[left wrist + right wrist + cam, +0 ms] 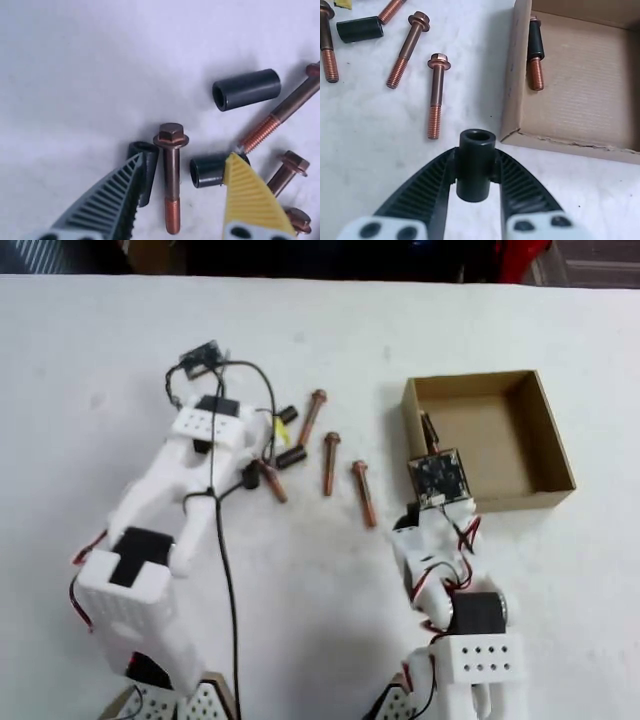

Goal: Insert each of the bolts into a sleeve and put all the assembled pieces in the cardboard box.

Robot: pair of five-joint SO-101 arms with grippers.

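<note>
Firmly, right end effector (475, 157) grasps sleeve (476, 172), left end effector (186, 160) splayed astride bolt (171, 175), cardboard box (514, 75) nearby

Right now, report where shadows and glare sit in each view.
High view: the table is evenly bright, with soft grey shade beside the left arm. Left wrist view: only faint shadows beside several bolts and sleeves. Right wrist view: the cardboard box casts a soft shadow on the table toward the nearest bolt; no harsh glare on it.

Robotics bench, lab or workshop.
White table (100, 330), printed arms (150, 530) with bare wiring (226, 580), loose bolts (330, 462), sleeves (291, 457), cardboard box (520, 502).
</note>
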